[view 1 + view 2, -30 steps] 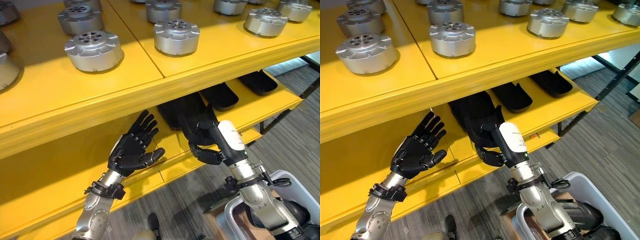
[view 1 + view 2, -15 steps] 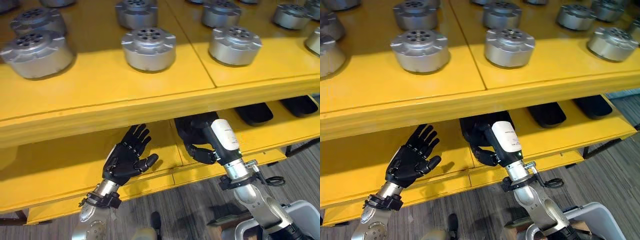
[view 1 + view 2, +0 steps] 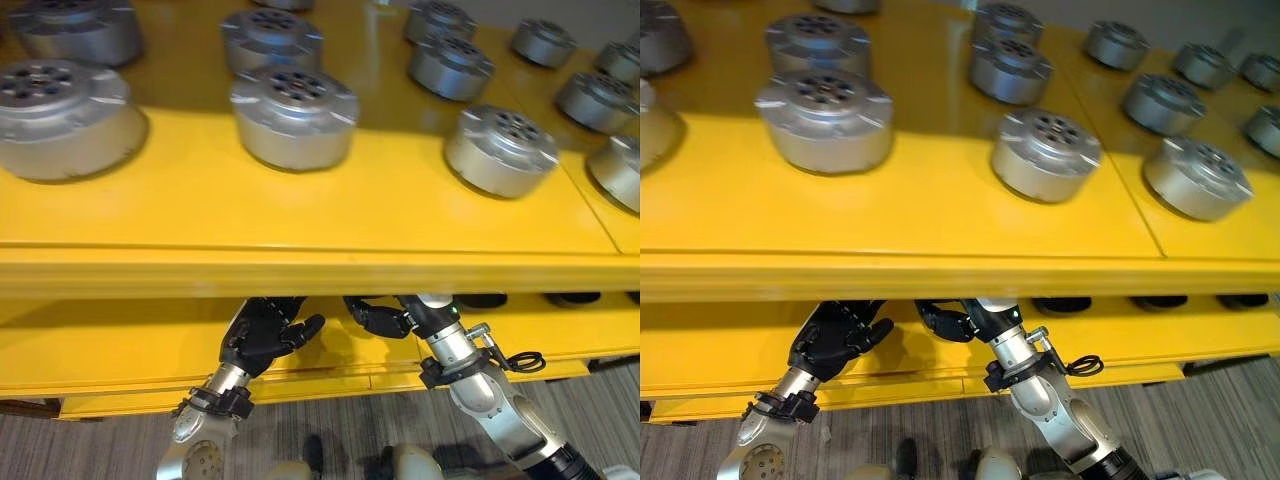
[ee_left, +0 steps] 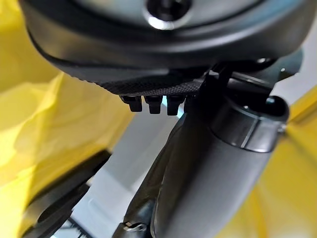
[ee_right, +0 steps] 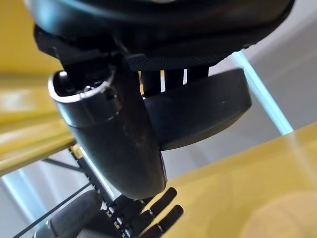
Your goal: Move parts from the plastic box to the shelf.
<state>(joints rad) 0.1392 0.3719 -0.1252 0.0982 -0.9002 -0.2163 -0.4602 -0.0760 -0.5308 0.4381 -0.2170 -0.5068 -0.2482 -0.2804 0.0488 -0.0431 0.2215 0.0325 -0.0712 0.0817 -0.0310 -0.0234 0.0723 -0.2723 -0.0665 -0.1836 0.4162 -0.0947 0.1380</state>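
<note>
You see round silver parts (image 3: pixel 292 115) standing flat and upright on the top board of the yellow shelf (image 3: pixel 300 270), set apart in loose rows. Each is a squat metal disc with a ring of holes in its top face.

A bright yellow shelf (image 3: pixel 300 225) fills most of the frame, its front lip running across the middle. A lower yellow level (image 3: pixel 90 340) sits beneath. Grey striped carpet floor (image 3: pixel 1200 420) shows along the bottom edge.
</note>
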